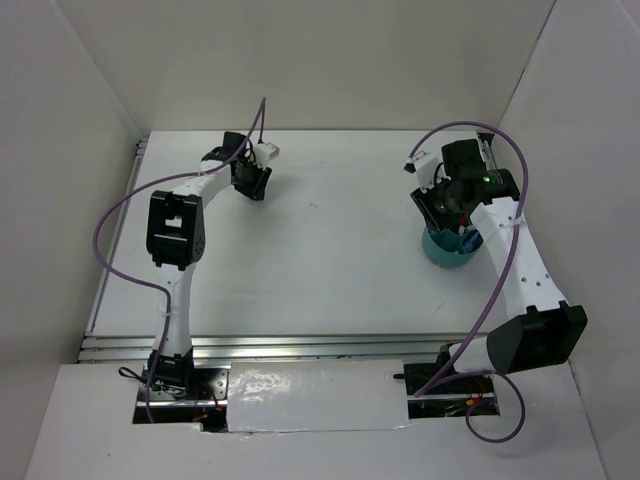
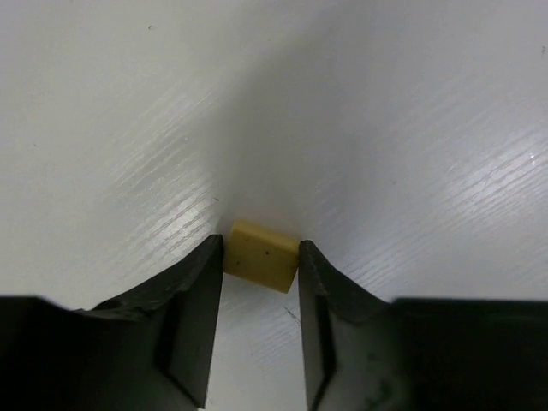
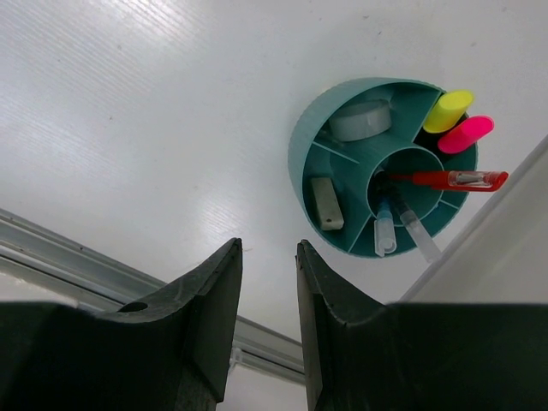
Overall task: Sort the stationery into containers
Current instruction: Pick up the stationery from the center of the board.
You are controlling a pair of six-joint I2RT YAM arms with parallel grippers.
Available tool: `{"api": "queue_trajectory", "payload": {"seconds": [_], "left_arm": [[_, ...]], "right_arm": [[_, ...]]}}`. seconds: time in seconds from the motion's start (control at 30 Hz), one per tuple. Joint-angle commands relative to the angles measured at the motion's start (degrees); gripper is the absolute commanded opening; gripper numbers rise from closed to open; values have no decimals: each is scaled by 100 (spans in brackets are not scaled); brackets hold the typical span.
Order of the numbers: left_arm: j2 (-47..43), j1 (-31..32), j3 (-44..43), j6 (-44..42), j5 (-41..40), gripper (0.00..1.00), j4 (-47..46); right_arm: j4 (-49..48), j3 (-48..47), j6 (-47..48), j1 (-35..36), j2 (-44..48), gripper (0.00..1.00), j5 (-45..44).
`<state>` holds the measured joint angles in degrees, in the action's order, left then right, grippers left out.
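Note:
A small tan eraser (image 2: 261, 257) lies on the white table left of its middle. My left gripper (image 2: 261, 243) is down over it, and both fingertips touch its sides. In the top view the left gripper (image 1: 252, 188) hides the eraser. The teal cup (image 3: 300, 145) stands at the right and holds a white tape ring (image 3: 360, 120), a grey eraser (image 3: 325, 203), yellow-capped (image 3: 449, 110) and pink-capped (image 3: 467, 134) highlighters, a red pen (image 3: 449, 179) and clear pens (image 3: 385, 233). My right gripper (image 3: 270, 244) hovers open beside and above the cup, with nothing between its fingers.
White walls close the table (image 1: 330, 250) in on the left, back and right. A metal rail (image 1: 300, 347) runs along the near edge. The right arm (image 1: 515, 260) leans over the teal cup (image 1: 447, 252), close to the right wall.

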<state>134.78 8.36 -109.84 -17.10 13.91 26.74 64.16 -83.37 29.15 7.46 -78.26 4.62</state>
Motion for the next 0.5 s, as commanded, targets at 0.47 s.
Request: {"api": "queue_trajectory", "payload": {"seconds": [0.47], "left_arm": [[-3860, 332, 3626, 1525, 2800, 20, -2375]], "right_arm": [[26, -741, -1728, 247, -418, 53, 3948]]}}
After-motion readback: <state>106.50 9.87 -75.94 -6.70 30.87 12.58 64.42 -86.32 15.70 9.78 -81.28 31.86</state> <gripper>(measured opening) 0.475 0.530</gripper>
